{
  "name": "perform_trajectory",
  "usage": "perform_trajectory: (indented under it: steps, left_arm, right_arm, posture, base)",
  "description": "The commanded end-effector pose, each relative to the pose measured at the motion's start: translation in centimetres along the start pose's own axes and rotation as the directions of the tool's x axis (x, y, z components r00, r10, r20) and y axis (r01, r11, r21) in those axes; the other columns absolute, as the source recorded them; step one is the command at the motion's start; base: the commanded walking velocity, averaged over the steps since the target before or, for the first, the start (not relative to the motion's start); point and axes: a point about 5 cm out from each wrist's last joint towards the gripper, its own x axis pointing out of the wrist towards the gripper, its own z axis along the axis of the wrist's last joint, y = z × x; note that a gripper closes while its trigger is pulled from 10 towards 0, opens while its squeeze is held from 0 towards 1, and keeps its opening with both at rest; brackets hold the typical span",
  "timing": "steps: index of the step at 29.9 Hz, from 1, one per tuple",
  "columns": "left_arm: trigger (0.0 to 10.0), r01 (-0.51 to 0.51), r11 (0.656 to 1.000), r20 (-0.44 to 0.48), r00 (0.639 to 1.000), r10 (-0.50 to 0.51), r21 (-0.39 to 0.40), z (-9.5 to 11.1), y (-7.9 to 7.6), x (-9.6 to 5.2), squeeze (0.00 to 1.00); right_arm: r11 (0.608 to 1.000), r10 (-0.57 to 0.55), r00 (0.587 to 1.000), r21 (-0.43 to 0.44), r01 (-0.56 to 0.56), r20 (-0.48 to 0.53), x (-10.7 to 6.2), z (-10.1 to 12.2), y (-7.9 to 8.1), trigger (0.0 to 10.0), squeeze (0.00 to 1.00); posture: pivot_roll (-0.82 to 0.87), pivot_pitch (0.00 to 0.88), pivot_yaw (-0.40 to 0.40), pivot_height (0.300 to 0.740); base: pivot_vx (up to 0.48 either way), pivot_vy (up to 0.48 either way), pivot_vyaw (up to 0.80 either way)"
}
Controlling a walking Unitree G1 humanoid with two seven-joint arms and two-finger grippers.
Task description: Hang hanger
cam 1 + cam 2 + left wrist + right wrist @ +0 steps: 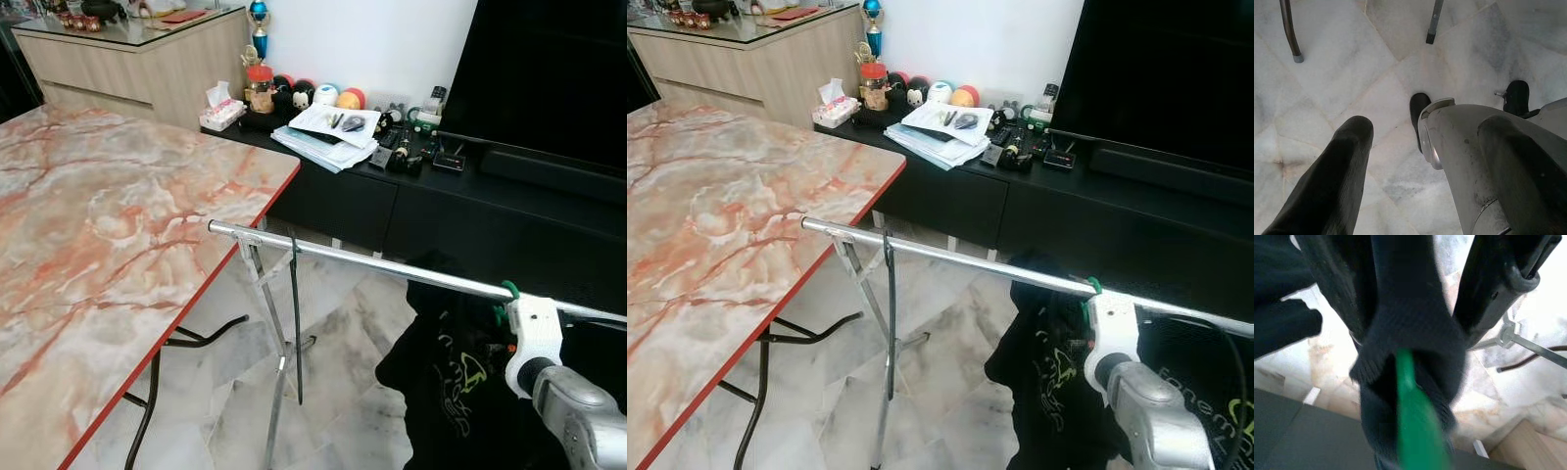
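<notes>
A green hanger (509, 291) has its hook over the chrome rail (372, 262) of a clothes rack, with a black garment (446, 367) on it hanging below. My right arm's white wrist (534, 333) sits just under the rail beside the hook. In the right wrist view my right gripper (1393, 328) is open, its black fingers (1498, 279) standing either side of the garment's collar (1415, 333) and the green hanger neck (1415, 426). A strip of floor shows between one finger and the collar. My left gripper (1425, 127) hangs idle and open above the floor.
A marble-topped folding table (108, 235) with a red edge stands at the left, close to the rail's end. A black TV console (411, 196) with papers and small items runs along the back wall. The rack's chrome leg (274, 323) stands on pale floor tiles (333, 401).
</notes>
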Motion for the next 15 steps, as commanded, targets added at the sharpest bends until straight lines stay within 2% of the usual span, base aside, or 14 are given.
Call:
perform_trajectory:
  steps: [1,2,3,4,8,10,15]
  left_arm:
    - [10.0,0.009,1.0,-0.036,0.999,-0.009,0.002,-0.8,-0.3,-0.1,0.0]
    - [10.0,0.004,1.0,-0.035,0.999,-0.004,0.002,-0.7,0.0,-0.1,0.0]
    - [10.0,0.001,1.0,-0.033,0.999,-0.001,0.002,-0.5,0.2,-0.1,0.0]
    - [10.0,-0.007,1.0,-0.028,1.0,0.007,0.003,-0.2,0.8,-0.1,0.0]
    - [10.0,-0.011,1.0,-0.024,1.0,0.011,0.003,0.0,1.1,-0.1,0.0]
    - [10.0,-0.014,1.0,-0.018,1.0,0.014,0.007,0.4,1.5,-0.1,0.0]
    - [10.0,-0.011,1.0,-0.012,1.0,0.011,0.008,0.8,1.4,0.0,0.0]
  right_arm:
    - [1.0,-0.021,1.0,-0.011,0.021,0.009,0.2,0.3,-0.4,9.4,0.0]
    - [1.0,-0.027,1.0,-0.007,0.027,0.017,0.4,0.5,-0.5,7.3,0.0]
    - [0.999,-0.043,0.999,-0.009,0.043,0.019,0.6,0.5,-0.6,2.9,0.0]
    - [0.998,-0.065,0.997,-0.004,0.065,0.034,0.9,0.6,-0.8,0.0,0.0]
    - [0.998,-0.068,0.997,0.005,0.068,0.044,1.1,0.7,-0.8,0.0,0.0]
    - [0.999,-0.046,0.995,0.023,0.044,0.087,1.4,1.3,-0.1,0.0,0.0]
    - [0.999,-0.02,0.995,0.033,0.017,0.098,1.9,1.3,0.5,0.0,0.0]
  posture:
    - [0.05,0.085,-0.003,0.74]
    - [0.05,0.085,-0.001,0.74]
    - [0.05,0.084,-0.001,0.74]
    - [0.05,0.084,-0.001,0.74]
    - [0.05,0.085,0.0,0.74]
    - [0.05,0.086,0.003,0.74]
    - [0.06,0.087,0.002,0.74]
  base:
    - [0.0,0.0,0.0]
    - [0.0,0.0,0.0]
    - [0.0,0.0,0.0]
    - [0.0,0.0,0.0]
    - [0.0,0.0,0.0]
    - [0.0,0.0,0.0]
    - [0.0,0.0,0.0]
